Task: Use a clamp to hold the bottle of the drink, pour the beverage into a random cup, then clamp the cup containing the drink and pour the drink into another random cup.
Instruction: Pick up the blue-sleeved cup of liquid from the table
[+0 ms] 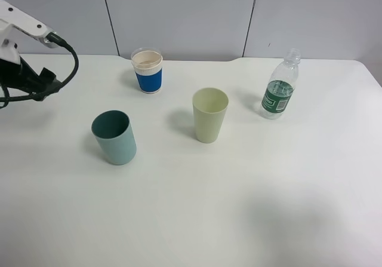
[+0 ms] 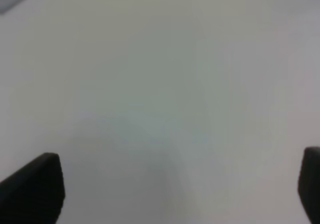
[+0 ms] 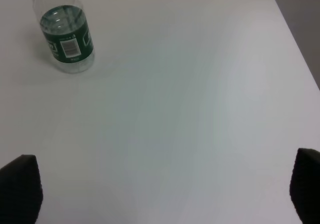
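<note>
White table (image 1: 191, 219), bottle (image 1: 279, 91) near far right corner: looks light, slick, squashy, grab mid-body; left gripper (image 2: 170, 189), right gripper (image 3: 162, 189) gaping, empty.

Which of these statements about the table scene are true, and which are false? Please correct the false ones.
1. The bottle stands upright. True.
2. The paper cup, the teal cup and the green cup all stand upright. True.
3. The teal cup is the cup nearest the bottle. False: the green cup is nearest.
4. The left gripper and the right gripper are both open. True.
5. The right gripper holds the bottle. False: it is empty, and the bottle stands apart from it.
6. The bottle has a red label. False: the label is dark green.
</note>
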Robot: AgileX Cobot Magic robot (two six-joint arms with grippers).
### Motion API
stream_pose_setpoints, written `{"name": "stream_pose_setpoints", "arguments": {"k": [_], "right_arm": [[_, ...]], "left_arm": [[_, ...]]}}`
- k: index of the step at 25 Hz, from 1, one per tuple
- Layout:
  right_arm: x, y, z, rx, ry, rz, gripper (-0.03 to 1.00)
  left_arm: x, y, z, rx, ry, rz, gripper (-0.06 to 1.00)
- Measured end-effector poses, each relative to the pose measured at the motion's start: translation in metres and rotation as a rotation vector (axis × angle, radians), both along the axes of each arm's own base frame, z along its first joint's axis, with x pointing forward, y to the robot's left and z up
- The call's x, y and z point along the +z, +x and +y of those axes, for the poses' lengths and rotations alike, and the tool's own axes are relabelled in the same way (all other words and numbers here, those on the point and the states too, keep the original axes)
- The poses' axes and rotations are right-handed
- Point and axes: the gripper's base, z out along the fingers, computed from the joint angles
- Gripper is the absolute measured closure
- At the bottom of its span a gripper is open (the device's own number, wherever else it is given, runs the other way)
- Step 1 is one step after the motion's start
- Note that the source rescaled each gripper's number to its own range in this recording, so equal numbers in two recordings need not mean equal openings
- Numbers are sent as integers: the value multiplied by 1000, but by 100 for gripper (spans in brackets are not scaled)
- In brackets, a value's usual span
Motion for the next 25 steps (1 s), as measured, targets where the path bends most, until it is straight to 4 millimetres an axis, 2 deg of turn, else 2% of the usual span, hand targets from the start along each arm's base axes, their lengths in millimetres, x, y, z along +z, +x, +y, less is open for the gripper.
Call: {"name": "stream_pose_setpoints", "arguments": {"k": [8,16,22,25], "right_arm": [[0,0,0,0,0,0,-3],[0,0,0,0,0,0,-3],[0,0,0,0,0,0,-3],[0,0,0,0,0,0,-3]], "left_arm": [[-12,23,-9,-144,-31,-120,11],[-15,53,7,-229,-274,-197,11],[-32,68,19,-291,-287,-185,11],[-41,78,17,-393,-307,-187,11]]}}
